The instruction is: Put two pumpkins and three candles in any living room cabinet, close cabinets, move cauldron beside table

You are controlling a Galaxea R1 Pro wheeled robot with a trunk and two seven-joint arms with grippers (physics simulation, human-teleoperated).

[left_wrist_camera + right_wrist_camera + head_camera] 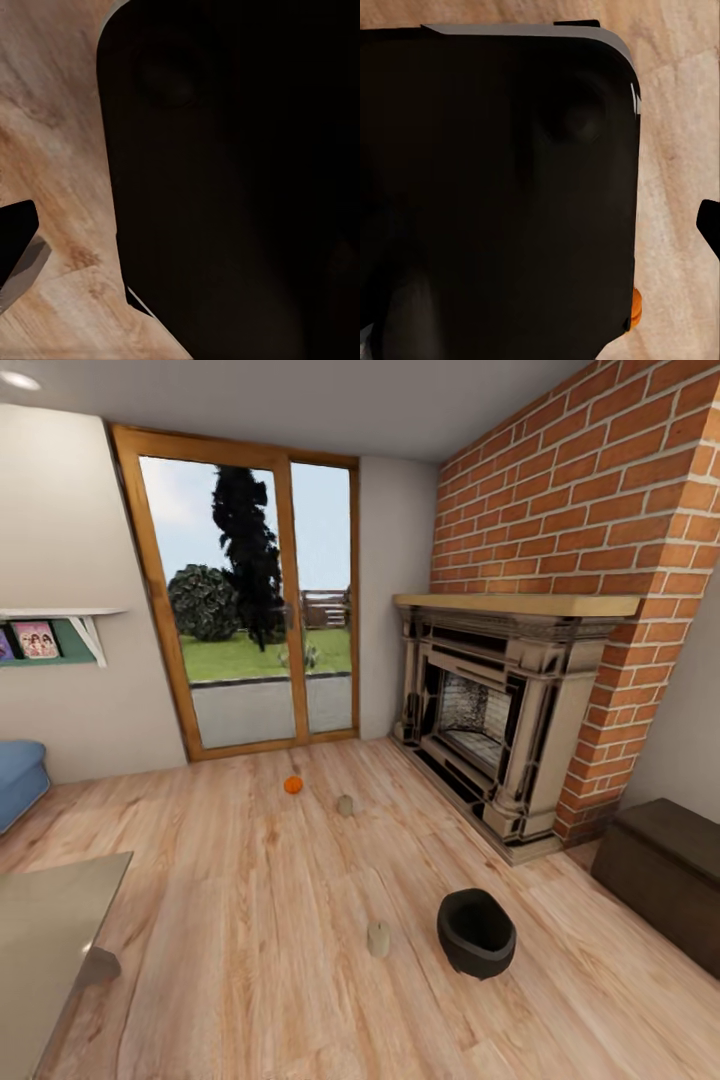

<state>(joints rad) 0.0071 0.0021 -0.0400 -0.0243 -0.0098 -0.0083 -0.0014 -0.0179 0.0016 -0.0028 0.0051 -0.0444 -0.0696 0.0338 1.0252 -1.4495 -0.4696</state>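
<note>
Take the near candle [378, 939] by its stubby sides — probably light, stiff; cauldron [476, 932] looks heavier — grip its rim. End effector states: cannot tell.

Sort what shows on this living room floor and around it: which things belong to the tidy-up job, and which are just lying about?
Job things:
- pumpkin, on the floor near the glass door
- far candle
- near candle
- cauldron, upright on the floor
- cabinet, at the right edge

Bystanders:
- fireplace
- grey table
- blue seat
- wall shelf
</note>
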